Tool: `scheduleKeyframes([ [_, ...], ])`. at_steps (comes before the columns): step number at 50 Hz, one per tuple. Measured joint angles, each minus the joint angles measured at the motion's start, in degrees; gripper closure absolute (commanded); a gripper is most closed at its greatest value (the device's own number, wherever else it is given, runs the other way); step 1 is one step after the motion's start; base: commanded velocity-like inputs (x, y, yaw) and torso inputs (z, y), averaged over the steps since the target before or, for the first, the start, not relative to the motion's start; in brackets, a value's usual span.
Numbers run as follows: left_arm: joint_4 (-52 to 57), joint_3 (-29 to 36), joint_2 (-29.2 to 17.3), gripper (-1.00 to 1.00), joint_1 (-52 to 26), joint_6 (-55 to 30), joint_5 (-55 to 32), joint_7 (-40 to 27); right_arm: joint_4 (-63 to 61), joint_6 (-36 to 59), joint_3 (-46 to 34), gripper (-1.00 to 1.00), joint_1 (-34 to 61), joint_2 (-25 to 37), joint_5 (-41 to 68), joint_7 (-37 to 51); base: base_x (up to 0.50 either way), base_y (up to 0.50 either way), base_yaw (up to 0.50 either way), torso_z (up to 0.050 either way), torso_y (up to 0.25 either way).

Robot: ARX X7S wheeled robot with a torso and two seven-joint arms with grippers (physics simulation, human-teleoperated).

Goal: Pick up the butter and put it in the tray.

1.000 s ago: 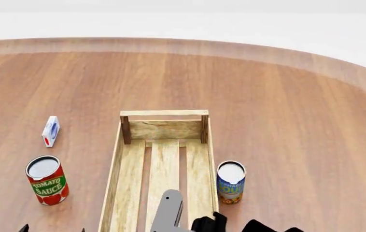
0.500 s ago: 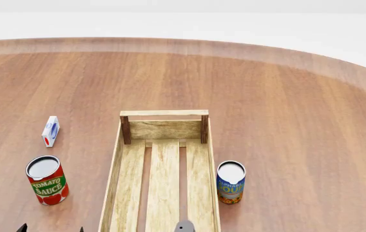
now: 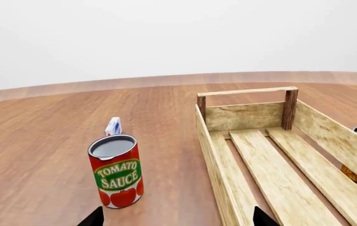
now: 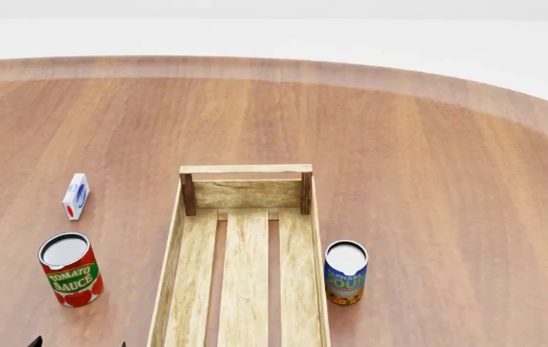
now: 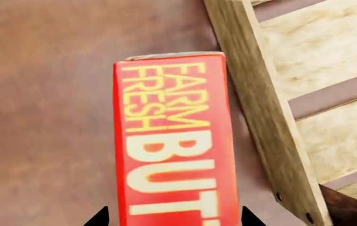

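Right arm has left the head view; its spread fingers (image 5: pixel 106 217) now straddle the red-orange butter carton (image 5: pixel 175 141) beside the pale slatted wooden tray (image 5: pixel 260 122), ready to grasp.

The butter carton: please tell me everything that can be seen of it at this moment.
The butter carton shows only in the right wrist view. It is a red-orange rectangular box, apparently cardboard, with yellow "FARM FRESH" and white "BUT" lettering; the rest is cut off. It lies on the brown wooden table, outside the pale wooden tray, close beside its side wall; whether they touch is unclear. The right pincer's dark fingertips flank it, open, not gripping.
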Motion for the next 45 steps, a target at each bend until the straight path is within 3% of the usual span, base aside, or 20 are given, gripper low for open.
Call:
scheduleKeyframes([
  [12,0.07,0.37,-0.21,-1.0,-0.02,-0.01,-0.24,-0.18,4.0,-2.13,-1.69,-1.0,-1.06,-1.16,-1.1,-0.68,0.0,0.0,0.0,0.0,0.0],
  [13,0.08,0.4,-0.23,-1.0,-0.02,-0.01,-0.26,-0.19,4.31,-2.33,-1.8,1.0,-1.14,-1.25,-1.2,-0.72,0.0,0.0,0.0,0.0,0.0],
  [30,0.07,0.97,-0.45,-1.0,-0.11,-0.02,-0.49,-0.49,5.5,-3.64,-1.32,1.0,-1.44,-1.01,-0.64,0.23,0.0,0.0,0.0,0.0,0.0],
  [45,0.04,1.24,-0.67,-1.0,-0.26,0.01,-0.88,-0.76,-7.1,4.77,2.06,1.0,-0.71,2.3,4.95,1.69,0.0,0.0,0.0,0.0,0.0],
])
